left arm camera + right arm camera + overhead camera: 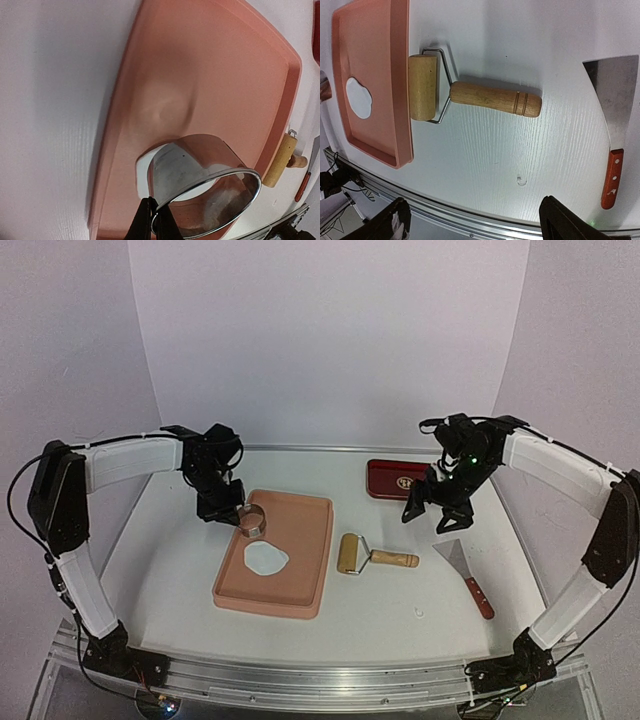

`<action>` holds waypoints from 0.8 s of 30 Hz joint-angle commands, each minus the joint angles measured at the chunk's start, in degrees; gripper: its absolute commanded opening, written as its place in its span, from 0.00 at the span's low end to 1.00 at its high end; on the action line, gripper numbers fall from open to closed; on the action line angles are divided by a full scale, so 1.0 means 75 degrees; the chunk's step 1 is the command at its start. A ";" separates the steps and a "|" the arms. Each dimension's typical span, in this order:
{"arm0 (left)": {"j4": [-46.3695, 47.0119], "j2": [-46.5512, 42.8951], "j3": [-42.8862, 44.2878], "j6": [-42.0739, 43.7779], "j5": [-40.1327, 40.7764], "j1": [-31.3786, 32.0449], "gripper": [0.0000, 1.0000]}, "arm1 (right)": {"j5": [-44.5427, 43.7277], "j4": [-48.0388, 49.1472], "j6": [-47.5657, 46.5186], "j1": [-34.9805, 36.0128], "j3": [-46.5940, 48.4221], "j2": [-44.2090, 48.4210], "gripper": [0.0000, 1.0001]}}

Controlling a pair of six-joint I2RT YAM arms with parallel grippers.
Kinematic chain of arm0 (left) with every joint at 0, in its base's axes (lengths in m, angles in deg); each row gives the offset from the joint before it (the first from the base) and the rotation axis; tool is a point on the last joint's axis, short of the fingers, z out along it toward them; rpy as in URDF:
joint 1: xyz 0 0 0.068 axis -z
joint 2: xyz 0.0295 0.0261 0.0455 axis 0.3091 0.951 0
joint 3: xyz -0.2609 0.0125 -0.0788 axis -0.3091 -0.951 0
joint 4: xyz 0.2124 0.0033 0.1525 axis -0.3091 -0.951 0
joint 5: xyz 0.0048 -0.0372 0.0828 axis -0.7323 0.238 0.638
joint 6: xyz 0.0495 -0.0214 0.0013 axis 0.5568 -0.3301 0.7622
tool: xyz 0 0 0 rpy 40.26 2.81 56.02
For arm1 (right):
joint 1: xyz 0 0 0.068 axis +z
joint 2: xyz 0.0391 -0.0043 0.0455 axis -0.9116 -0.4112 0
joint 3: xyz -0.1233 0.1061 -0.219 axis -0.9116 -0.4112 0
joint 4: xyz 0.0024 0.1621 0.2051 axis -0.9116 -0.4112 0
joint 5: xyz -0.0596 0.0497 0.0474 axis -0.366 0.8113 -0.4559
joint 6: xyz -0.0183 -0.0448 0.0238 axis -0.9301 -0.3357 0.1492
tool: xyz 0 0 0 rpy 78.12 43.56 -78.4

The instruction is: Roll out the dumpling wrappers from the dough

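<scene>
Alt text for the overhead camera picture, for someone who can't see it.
The left pincer grips a metal ring above a pink tray holding a flat white piece of dough. The right pincer hovers open over the table near a wooden roller, a scraper and a red dish.

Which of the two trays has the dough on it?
The large pink tray: the white dough lies flat on it. The small red tray farther back shows no dough.
</scene>
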 commanded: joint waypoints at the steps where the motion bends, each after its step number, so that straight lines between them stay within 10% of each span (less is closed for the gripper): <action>1: -0.0176 0.0456 0.0803 0.0349 -0.0226 0.0436 0.00 | 0.0691 0.0947 0.0631 0.0277 -0.0061 0.0357 0.88; 24: -0.0789 0.0793 0.0613 0.0498 -0.0185 0.0750 0.00 | 0.0033 0.1215 0.1094 0.1336 -0.0057 -0.0403 0.85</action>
